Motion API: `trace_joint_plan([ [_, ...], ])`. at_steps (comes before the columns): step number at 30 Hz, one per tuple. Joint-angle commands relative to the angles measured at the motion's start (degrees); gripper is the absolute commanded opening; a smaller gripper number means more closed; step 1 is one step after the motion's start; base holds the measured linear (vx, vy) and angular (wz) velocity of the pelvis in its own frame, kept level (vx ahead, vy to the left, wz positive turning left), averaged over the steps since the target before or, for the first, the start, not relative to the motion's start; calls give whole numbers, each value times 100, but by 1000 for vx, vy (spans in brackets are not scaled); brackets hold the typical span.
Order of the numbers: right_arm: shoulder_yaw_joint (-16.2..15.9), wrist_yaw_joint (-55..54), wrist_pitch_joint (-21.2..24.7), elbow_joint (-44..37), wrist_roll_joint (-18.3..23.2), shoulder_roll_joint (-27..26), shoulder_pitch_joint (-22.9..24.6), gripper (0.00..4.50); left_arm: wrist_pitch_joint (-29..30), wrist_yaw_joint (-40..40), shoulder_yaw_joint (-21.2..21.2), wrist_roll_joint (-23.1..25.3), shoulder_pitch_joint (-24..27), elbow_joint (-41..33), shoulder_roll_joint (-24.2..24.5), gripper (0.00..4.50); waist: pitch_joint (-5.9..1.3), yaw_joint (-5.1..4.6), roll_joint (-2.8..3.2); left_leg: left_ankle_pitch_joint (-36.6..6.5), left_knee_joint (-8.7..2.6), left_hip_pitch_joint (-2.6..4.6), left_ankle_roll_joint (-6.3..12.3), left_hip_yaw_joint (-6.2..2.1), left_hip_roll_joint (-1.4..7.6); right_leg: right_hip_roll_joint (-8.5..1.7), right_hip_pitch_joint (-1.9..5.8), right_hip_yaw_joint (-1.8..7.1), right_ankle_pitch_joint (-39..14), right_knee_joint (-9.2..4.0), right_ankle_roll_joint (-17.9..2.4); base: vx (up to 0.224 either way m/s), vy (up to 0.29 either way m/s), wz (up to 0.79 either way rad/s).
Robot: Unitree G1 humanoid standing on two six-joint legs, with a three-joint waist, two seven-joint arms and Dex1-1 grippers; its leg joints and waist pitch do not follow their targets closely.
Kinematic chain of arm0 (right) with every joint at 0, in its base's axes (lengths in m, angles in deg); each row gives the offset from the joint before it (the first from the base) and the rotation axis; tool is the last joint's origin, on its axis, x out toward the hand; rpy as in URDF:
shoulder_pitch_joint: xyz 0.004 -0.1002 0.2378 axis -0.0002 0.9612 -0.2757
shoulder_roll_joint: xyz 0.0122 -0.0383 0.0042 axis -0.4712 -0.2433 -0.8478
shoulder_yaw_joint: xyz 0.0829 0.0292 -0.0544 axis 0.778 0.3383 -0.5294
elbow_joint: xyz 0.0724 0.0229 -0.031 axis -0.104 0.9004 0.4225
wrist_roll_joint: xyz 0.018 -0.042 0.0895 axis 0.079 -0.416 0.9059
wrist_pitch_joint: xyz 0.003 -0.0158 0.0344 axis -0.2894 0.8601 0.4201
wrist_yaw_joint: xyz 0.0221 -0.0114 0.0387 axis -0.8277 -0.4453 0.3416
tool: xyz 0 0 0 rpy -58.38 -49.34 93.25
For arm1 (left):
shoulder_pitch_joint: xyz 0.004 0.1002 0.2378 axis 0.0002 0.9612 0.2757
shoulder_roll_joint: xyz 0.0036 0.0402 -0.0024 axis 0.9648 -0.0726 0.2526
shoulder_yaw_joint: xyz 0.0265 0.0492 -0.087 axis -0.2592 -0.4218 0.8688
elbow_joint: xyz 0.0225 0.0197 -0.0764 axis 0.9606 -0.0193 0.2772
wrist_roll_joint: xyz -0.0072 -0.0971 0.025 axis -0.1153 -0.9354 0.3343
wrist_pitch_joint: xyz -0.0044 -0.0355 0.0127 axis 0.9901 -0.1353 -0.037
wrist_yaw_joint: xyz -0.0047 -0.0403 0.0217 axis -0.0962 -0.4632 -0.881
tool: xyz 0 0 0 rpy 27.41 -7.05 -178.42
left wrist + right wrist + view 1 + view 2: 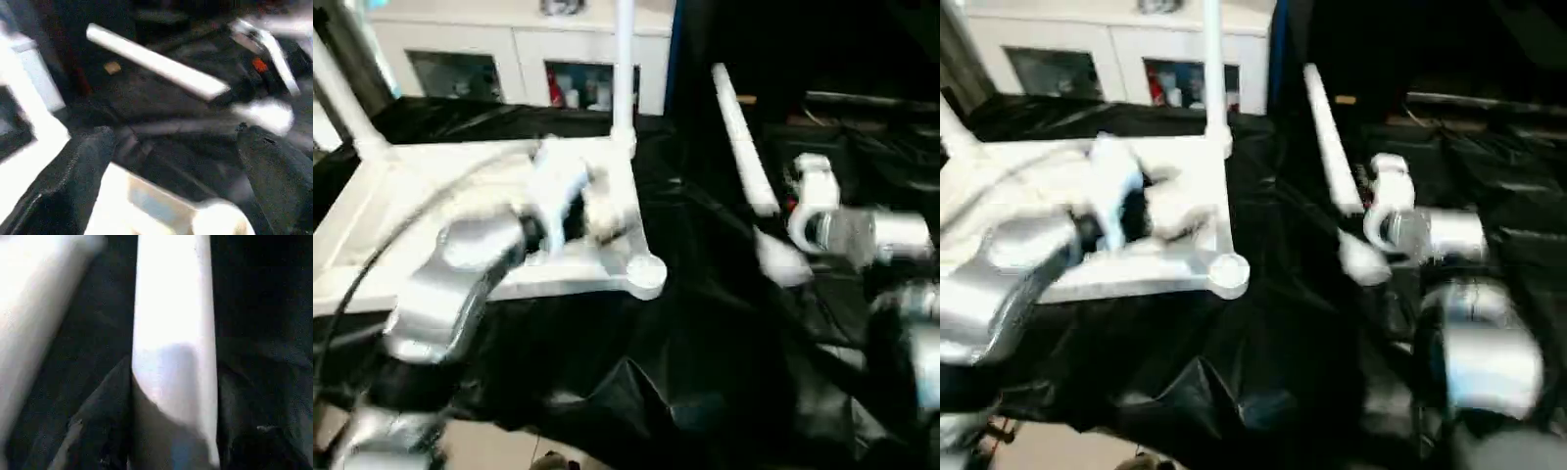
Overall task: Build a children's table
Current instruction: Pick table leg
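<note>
A loose white leg [173, 357] was gripped by the right pincer [1356, 250], low on its tube, so a slip or tilt could be feared. Nearby the left pincer [171, 161] was spread wide, empty, over the upturned tabletop [607, 279] (ribbed underside up). Beyond it, two legs were seated upright.
</note>
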Motion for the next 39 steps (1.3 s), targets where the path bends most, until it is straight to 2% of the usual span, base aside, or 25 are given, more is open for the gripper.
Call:
trace_joint_plan([
  [1,94,694,153,-1288,846,-259,404,186,78,-502,261,-91,-368,494,-237,450,-544,43,10,-733,-325,27,327,-36,96,-248,438,255,-194,-342,-1255,0,0,0],
  [2,152,857,372,-1649,1115,-328,566,186,54,-668,302,-43,-502,659,-314,450,-542,83,11,-721,-308,62,434,-12,97,-230,406,254,-184,-384,-1268,0,0,0],
  [3,162,876,403,-1707,1156,-339,591,186,64,-677,306,-43,-524,683,-323,450,-526,107,20,-803,-332,61,473,-29,112,-236,410,243,-379,-401,-1302,0,0,0],
  [4,312,1014,617,-2214,1540,-459,809,186,496,-565,442,-350,-759,857,-458,450,-519,142,5,-888,-343,81,418,-28,124,-253,390,239,-687,-429,-1275,0,0,0],
  [5,326,1024,629,-2248,1568,-468,824,186,541,-553,460,-386,-777,868,-473,450,-508,147,5,-883,-334,78,370,-5,110,-254,387,252,-767,-427,-1267,0,0,0],
  [6,413,1102,718,-2487,1779,-522,928,186,739,-596,610,-591,-954,997,-622,450,-498,166,15,-936,-354,81,290,-28,128,-272,370,243,-1008,-446,-1253,0,0,0],
  [7,464,1213,743,-2923,2087,-605,1142,186,866,-722,860,-946,-1197,1234,-897,450,-484,193,31,-1033,-344,119,246,-3,120,-265,336,255,-1180,-482,-1195,0,0,0],
  [8,458,1243,734,-3018,2144,-620,1189,186,853,-745,910,-1026,-1242,1290,-961,450,-479,210,21,-1069,-344,121,244,8,116,-266,334,260,-1242,-506,-1173,0,0,0],
  [9,417,1278,728,-3112,2176,-626,1238,186,875,-754,965,-1131,-1281,1329,-1028,450,-480,240,14,-1127,-362,101,229,-16,121,-277,353,244,-1335,-510,-1133,0,0,0],
  [10,258,1355,713,-3351,2204,-631,1375,186,985,-740,1078,-1379,-1350,1374,-1177,450,-489,252,-9,-1082,-368,100,217,-19,124,-285,357,241,-1330,-506,-1096,0,0,0],
  [12,37,1428,721,-3716,2240,-655,1594,186,1090,-726,1153,-1575,-1398,1376,-1328,450,-484,246,-30,-1001,-376,70,213,-26,128,-286,365,244,-1285,-511,-1062,0,0,0],
  [14,-148,1416,837,-3943,2210,-676,1709,186,1134,-738,1138,-1646,-1400,1345,-1412,450,-489,248,-30,-976,-376,68,239,-29,122,-288,368,243,-1319,-522,-1009,0,0,0],
  [15,-287,1303,947,-4028,2109,-697,1747,186,1216,-757,1182,-1774,-1417,1293,-1515,450,-475,226,-68,-988,-386,55,230,-26,117,-292,371,242,-1460,-543,-948,0,0,0],
  [17,-379,1189,947,-3931,1959,-719,1712,186,1327,-767,1284,-2017,-1417,1165,-1634,450,-470,218,-105,-961,-380,49,192,-18,102,-301,372,239,-1694,-565,-857,0,0,0],
  [18,-419,1137,935,-3872,1886,-733,1690,186,1367,-744,1323,-2150,-1406,1075,-1681,450,-469,217,-76,-954,-378,52,162,-20,107,-310,359,239,-1786,-572,-847,0,0,0],
  [22,-536,875,950,-3939,1851,-765,1713,186,1829,-655,1396,-2619,-1254,703,-1751,450,-460,192,-69,-997,-388,55,156,-22,111,-292,353,243,-1737,-576,-810,0,0,0],
  [23,-545,875,948,-3952,1851,-762,1720,186,1832,-659,1385,-2611,-1244,696,-1746,450,-462,194,-86,-961,-392,55,166,-23,116,-291,359,244,-1701,-575,-796,0,0,0],
  [24,-594,858,942,-4017,1852,-744,1746,186,1853,-692,1339,-2577,-1201,680,-1729,450,-466,198,-67,-895,-392,54,175,-24,115,-285,353,248,-1630,-568,-777,0,0,0],
  [27,-762,802,954,-4231,1789,-734,1810,186,1994,-876,1293,-2529,-1121,670,-1744,450,-475,195,-74,-828,-394,63,176,-19,125,-277,353,254,-1505,-556,-755,0,0,0],
  [28,-793,776,951,-4259,1760,-742,1814,186,2015,-937,1280,-2492,-1114,679,-1748,423,-474,199,-67,-800,-398,56,179,-21,122,-275,358,250,-1459,-555,-762,0,0,0],
  [30,-1002,687,839,-4337,1536,-766,1827,186,2096,-1301,1286,-2343,-1118,726,-1769,416,-483,204,-69,-758,-404,57,160,-31,138,-276,362,252,-1341,-536,-765,0,0,0],
  [31,-1002,687,839,-4337,1536,-766,1827,186,2096,-1301,1286,-2343,-1118,726,-1769,416,-477,195,-73,-746,-405,51,154,-29,135,-269,361,254,-1299,-538,-762,0,0,0],
  [34,-1278,594,736,-4444,1337,-800,1865,186,2129,-1567,1283,-2242,-1077,727,-1797,378,-477,200,-83,-749,-406,51,164,-21,123,-290,368,257,-1356,-558,-733,0,0,0],
  [37,-1368,423,678,-4425,1308,-842,1828,186,2102,-1766,1430,-2249,-1079,719,-1862,368,-472,199,-95,-731,-406,44,160,-18,121,-289,369,258,-1389,-566,-699,0,0,0],
  [39,-1388,402,668,-4423,1308,-847,1822,186,2066,-1769,1437,-2242,-1082,712,-1841,344,-475,200,-98,-728,-407,49,159,-19,123,-286,365,257,-1389,-565,-703,0,0,0],
])
